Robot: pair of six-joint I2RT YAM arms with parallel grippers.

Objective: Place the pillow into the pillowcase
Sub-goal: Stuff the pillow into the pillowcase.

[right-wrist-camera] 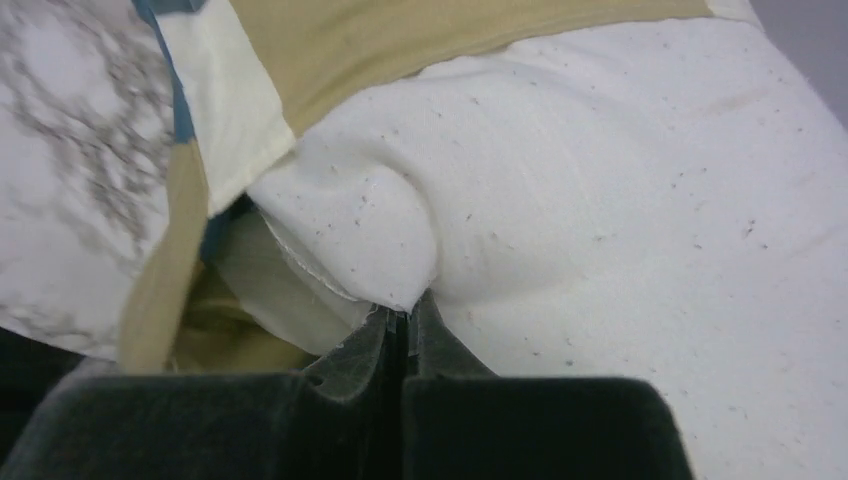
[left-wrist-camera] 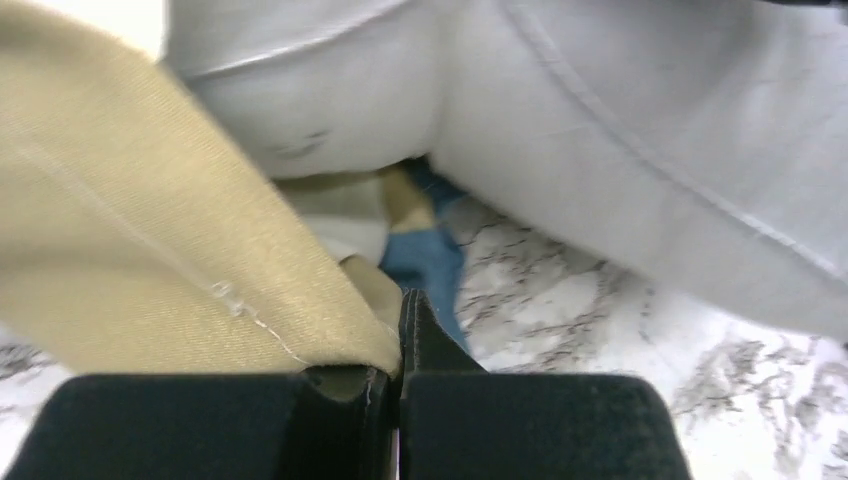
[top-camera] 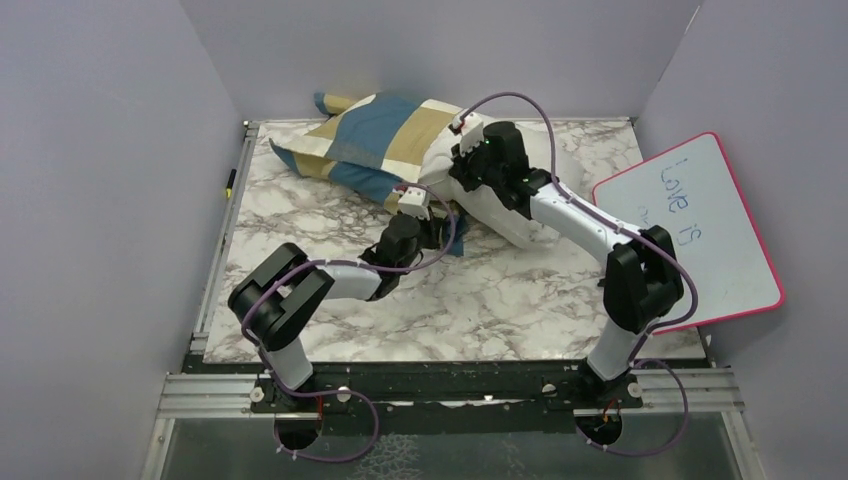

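The pillowcase (top-camera: 370,135), in blue, tan and cream blocks, lies at the back of the marble table (top-camera: 500,310). The off-white pillow (top-camera: 505,225) sticks out of its open right end. My left gripper (top-camera: 443,224) is at the mouth's near edge. In the left wrist view it (left-wrist-camera: 402,335) is shut on the tan pillowcase (left-wrist-camera: 150,250) hem, with the pillow (left-wrist-camera: 600,130) just beyond. My right gripper (top-camera: 463,185) is on top of the pillow by the mouth. In the right wrist view it (right-wrist-camera: 405,310) is shut, pinching a pucker of the speckled pillow (right-wrist-camera: 620,200) below the pillowcase (right-wrist-camera: 400,40) edge.
A pink-rimmed whiteboard (top-camera: 700,230) with blue writing leans at the right edge of the table. A black and yellow pen (top-camera: 230,182) lies along the left rail. Grey walls close in the left, back and right sides.
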